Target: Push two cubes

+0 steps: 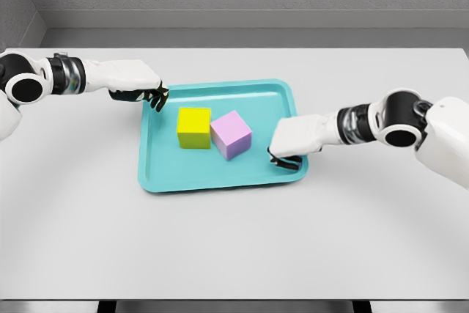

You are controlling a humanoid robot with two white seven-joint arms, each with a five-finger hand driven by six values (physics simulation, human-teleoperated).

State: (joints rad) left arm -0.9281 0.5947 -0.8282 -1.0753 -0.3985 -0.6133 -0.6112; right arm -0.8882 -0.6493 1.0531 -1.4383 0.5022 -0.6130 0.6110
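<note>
Fingers of left hand and right hand curled, empty, tips obscured.

A plain yellow cube and a plain pale purple cube sit on a turquoise tray. The table is light grey. Both arms are white with black joints; the left hand and right hand have dark fingers.

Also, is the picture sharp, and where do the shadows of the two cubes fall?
Head view: sharp all over, with no blur or glare; the light is soft and even. The yellow cube and the pink cube cast only faint shadows on the teal tray, close around their bases. A darker shadow lies under the right hand.
</note>
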